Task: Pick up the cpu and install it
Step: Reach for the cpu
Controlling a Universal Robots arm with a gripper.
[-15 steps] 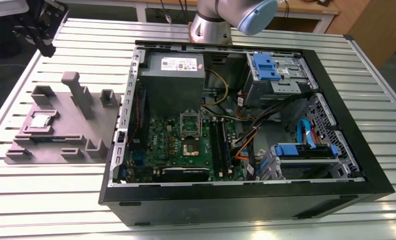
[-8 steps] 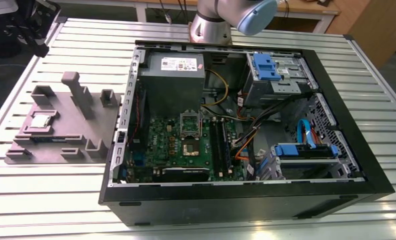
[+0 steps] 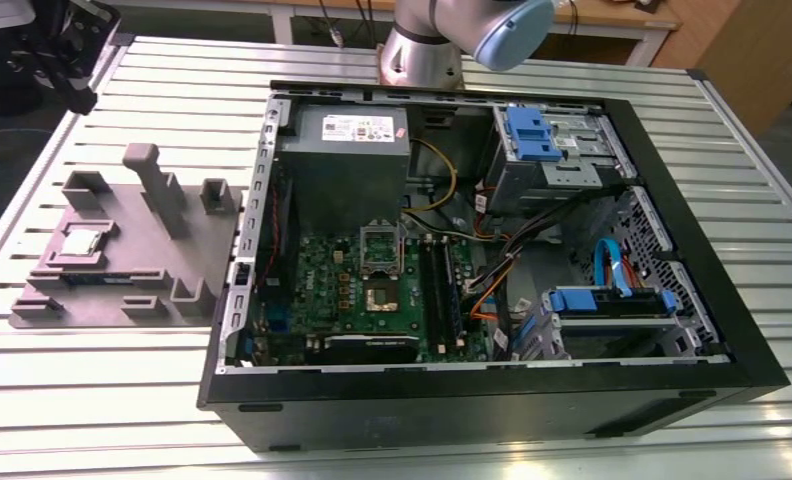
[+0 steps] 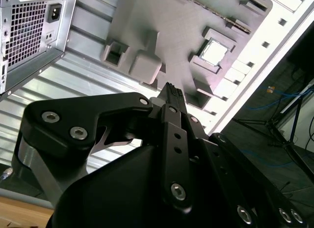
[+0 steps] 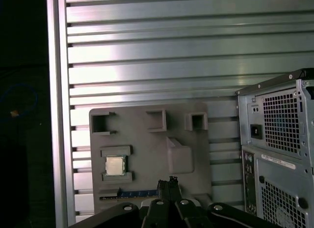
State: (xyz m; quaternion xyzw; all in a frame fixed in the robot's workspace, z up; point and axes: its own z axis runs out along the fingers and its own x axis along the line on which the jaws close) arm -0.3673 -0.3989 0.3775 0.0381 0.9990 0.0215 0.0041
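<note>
cpu [image 5: 115, 165] is not in the end effector's [image 5: 167, 181] hold: it lies flat in a square pocket of the grey fixture [image 5: 147, 154], a small, thin square chip with a pale, shiny metal top.

In both wrist views the end effector is matte black, made of angular linked plates with bright screw heads. Its two narrow ridged fingers are pressed together at the tips and grip nothing. It hangs clear of the fixture and points down toward the fixture's edge, near a smooth raised block [image 5: 179, 156]. The cpu's pocket is off to one side of the tips.

In the exterior view, the arm [image 3: 416, 55] shows as a silvery tube with a pale blue rounded cap, beyond the fixture.

The fixture is dull, slightly grainy plastic, a flat plate with blocky posts and open-sided slots. A thin dark memory stick [image 5: 130, 194] lies in a long groove next to the cpu's pocket.

Under the fixture the surface [image 3: 103, 400] is ribbed silvery metal with long parallel grooves.

Just beside the fixture, on the exterior view's right, a black computer case [image 3: 503, 400] lies open, showing a green board [image 3: 323, 290].
</note>
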